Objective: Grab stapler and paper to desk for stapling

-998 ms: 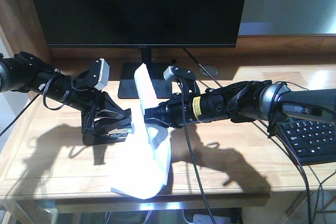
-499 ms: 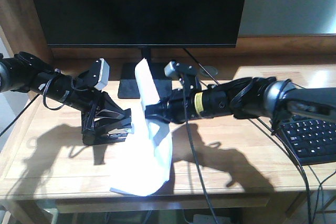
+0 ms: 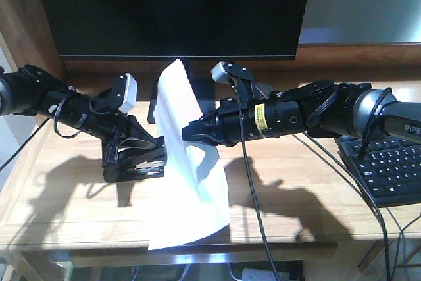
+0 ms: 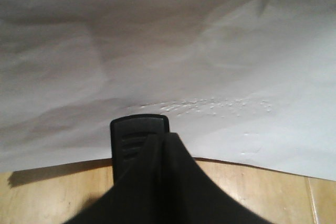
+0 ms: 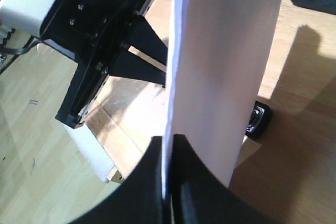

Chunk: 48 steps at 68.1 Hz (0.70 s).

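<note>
Although only its two dark fingertips show in the wrist view, the right hand (image 5: 168, 148) is plainly closed on the white sheet of paper (image 5: 220, 61). It pinches one vertical edge so that the slightly creased sheet stands on edge. From the front, that hand (image 3: 192, 133) meets the paper (image 3: 191, 182) about halfway up. The sheet's top reaches the lower edge of the large black monitor (image 3: 177, 11) behind it, and its bottom hangs past the near rim of the light-wood tabletop (image 3: 66, 208).

Just to the left of the sheet, the left hand (image 3: 146, 154) is clamped on the black desk stapler (image 3: 135, 170), held low over the wood; whether it touches the surface I cannot tell. The left wrist view has the stapler's ridged black nose (image 4: 139, 132) close before the paper, which fills nearly the whole view; contact between them cannot be judged. In the right wrist view a small black-and-metal end, seemingly the stapler's, peeks out past the sheet's far side, near the wood.

A black keyboard (image 3: 395, 172) lies at the right end of the tabletop, well apart from the paper. A black cable (image 3: 252, 208) trails down over the front edge.
</note>
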{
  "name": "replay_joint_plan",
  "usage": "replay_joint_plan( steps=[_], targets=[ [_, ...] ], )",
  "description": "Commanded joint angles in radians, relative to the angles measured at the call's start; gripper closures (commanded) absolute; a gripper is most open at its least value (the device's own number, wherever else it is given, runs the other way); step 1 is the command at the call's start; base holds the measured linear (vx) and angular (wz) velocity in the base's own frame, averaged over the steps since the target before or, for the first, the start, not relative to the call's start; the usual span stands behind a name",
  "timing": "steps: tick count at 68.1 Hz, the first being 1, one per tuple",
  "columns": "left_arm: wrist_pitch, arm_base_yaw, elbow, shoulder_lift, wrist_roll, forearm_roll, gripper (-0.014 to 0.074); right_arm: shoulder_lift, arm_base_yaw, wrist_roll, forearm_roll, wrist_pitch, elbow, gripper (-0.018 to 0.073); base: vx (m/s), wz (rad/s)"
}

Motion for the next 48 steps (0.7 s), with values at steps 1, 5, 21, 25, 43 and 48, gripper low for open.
replay_joint_plan(
  steps=[1, 5, 21, 25, 43, 48],
  targets=[
    [0.028, 0.000, -0.026, -0.063, -0.009, -0.059, 0.0603, -0.046, -0.004, 0.004, 0.032, -0.006, -0.027, 0.0564, 0.00, 0.00],
    [0.028, 0.000, -0.026, -0.063, -0.009, -0.059, 0.0603, -0.042, -0.004, 0.006, 0.030, 0.013, -0.027, 0.0564, 0.00, 0.00],
    [0.028, 0.000, -0.026, -0.063, -0.009, -0.059, 0.0603, 0.007, -0.004, 0.042, 0.042, 0.074, -0.027, 0.0564, 0.00, 0.00],
    [0.028, 0.000, -0.026, -0.063, -0.009, -0.059, 0.0603, 0.022, -0.004, 0.039, 0.051, 0.072, -0.027, 0.0564, 0.00, 0.00],
    [0.028, 0.000, -0.026, -0.063, -0.009, -0.059, 0.0603, 0.061, -0.002, -0.051, 0.199, 0.056, -0.027, 0.0561, 0.00, 0.00],
    [0.028, 0.000, -0.026, -0.063, -0.009, -0.059, 0.0603, 0.070, -0.001, -0.070, 0.251, 0.056, -0.027, 0.0561, 0.00, 0.00]
  ],
)
